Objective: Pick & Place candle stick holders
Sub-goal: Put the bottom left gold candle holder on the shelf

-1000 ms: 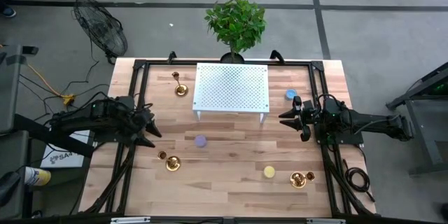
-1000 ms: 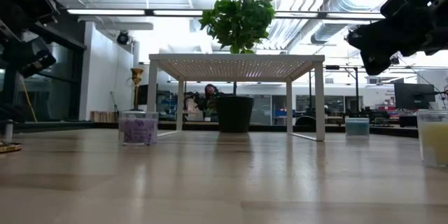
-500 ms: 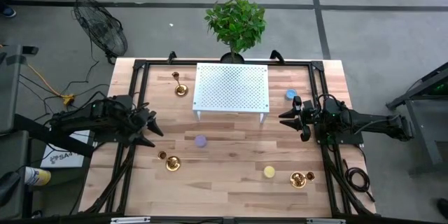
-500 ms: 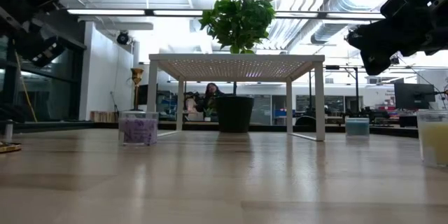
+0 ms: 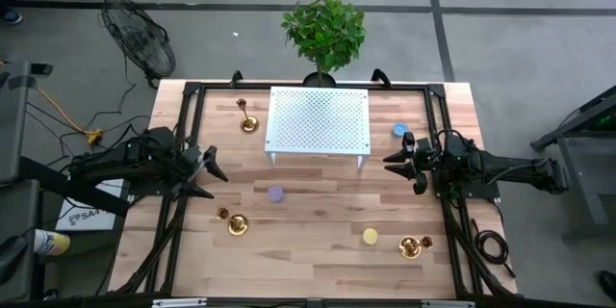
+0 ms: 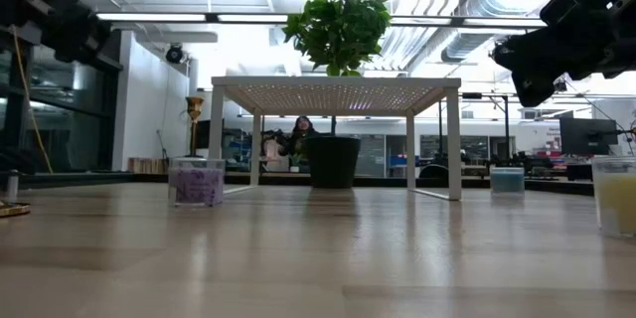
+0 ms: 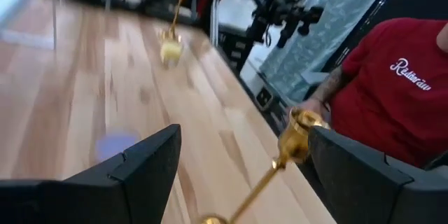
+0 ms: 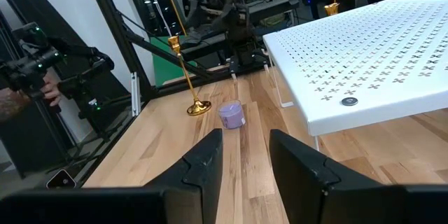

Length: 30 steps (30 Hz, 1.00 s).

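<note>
Left tool hangs over my side of the counter with its jaws wide, empty, and I read that as lining up on the gold candle holder standing upright just in front of it. Going down in size from the counter: the white perforated stand sits at the back centre in front of a potted plant, likely the drop spot. My right tool waits beside that stand, jaws narrow with nothing between them. A second holder stands upright by the stand's left corner, a third stands at the near right. Purple, yellow and blue candles sit between, apart from everything.
</note>
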{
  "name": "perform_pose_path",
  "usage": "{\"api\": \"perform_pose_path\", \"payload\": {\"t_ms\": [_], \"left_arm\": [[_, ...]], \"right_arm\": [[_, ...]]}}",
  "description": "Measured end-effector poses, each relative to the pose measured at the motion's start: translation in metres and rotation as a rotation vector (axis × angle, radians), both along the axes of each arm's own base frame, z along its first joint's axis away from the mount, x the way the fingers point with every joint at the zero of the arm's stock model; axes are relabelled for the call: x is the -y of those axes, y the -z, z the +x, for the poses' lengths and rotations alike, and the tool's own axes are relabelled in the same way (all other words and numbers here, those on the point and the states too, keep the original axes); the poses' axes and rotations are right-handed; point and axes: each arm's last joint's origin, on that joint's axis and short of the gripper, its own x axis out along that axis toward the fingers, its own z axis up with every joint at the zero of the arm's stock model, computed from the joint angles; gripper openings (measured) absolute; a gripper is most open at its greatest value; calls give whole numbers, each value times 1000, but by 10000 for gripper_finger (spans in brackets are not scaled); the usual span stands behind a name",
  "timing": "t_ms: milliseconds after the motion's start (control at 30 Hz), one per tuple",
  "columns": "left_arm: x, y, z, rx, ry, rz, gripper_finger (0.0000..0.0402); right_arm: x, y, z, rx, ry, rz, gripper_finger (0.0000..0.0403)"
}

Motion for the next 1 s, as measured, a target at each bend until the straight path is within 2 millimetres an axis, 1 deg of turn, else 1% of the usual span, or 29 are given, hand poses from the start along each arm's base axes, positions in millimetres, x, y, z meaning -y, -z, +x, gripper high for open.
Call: {"api": "perform_pose_path", "payload": {"t_ms": [100,267,433,500,633,900,1000], "left_arm": [[-1,-2,1,25,-27,16,307],[-2,-2,1,-2,-87,-21,307],[-4,-2,2,-57,-176,-161,307],[-5,-2,3,-67,-200,-177,307],[-4,-5,6,-39,-155,-159,307],[-3,-22,10,137,-93,-123,307],[-1,-25,11,143,-5,-140,307]], "right_arm": [[0,0,0,1,0,0,114],[0,0,0,0,0,0,114],[0,0,0,0,0,0,114],[0,0,0,1,0,0,114],[0,0,0,0,1,0,114],[0,0,0,1,1,0,114],[0,0,0,0,0,0,114]]}}
